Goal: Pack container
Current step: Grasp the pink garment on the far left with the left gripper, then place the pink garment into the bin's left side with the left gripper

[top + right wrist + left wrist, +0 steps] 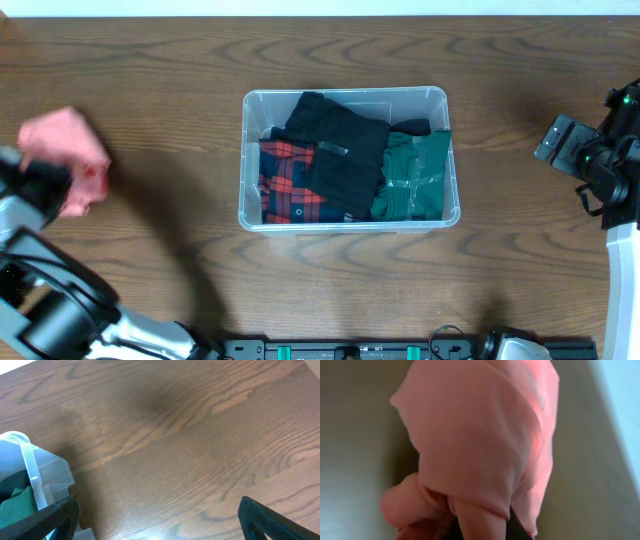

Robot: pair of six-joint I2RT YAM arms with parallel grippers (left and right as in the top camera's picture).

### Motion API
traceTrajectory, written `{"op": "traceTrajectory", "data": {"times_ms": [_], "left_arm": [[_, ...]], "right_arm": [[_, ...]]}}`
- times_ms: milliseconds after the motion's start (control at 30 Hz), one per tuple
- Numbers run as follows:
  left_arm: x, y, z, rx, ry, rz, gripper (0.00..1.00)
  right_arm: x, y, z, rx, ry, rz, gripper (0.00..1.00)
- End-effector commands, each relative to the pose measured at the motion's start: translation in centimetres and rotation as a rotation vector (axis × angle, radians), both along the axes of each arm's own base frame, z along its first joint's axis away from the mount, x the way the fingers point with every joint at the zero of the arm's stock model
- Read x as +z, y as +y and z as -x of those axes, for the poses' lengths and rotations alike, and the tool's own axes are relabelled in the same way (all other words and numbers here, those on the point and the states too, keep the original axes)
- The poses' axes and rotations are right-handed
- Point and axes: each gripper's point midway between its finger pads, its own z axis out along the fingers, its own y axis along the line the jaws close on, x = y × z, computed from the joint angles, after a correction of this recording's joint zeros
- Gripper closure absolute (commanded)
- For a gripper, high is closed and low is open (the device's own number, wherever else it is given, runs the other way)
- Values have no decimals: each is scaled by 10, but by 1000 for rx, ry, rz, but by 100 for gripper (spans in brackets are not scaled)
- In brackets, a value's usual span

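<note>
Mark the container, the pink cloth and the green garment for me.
container (410,104): overhead view, bare far wall.
pink cloth (62,142): overhead view, middle of the bunched fabric.
green garment (412,176): overhead view, centre of the folded fabric.

1. The container (343,92) stood at the middle of the table (150,60).
2. In it, the left garment (285,185) and the right garment (412,175) lay side by side.
3. The middle garment (345,150) lay between them, overlapping both.
4. The bunched cloth (65,150) was far left and the right gripper (553,140) far right, both well apart from the container.
</note>
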Motion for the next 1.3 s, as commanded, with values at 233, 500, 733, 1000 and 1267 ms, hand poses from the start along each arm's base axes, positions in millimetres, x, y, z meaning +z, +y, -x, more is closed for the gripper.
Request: {"op": "traceTrajectory", "data": {"times_ms": [233, 500, 733, 1000, 1267], "left_arm": [[139, -223, -68, -543, -273, -125, 94], [94, -373, -15, -748, 14, 99, 94], [59, -422, 16, -810, 161, 139, 94], [32, -417, 48, -686, 361, 161, 94], [26, -411, 72, -675, 464, 163, 94]], "right_arm": [[-1, 0, 1, 15, 10, 6, 1], [-2, 1, 1, 15, 13, 5, 1], [-2, 1, 2, 16, 14, 4, 1], [-3, 1, 2, 16, 17, 3, 1], [-2, 1, 2, 15, 17, 4, 1]]}}
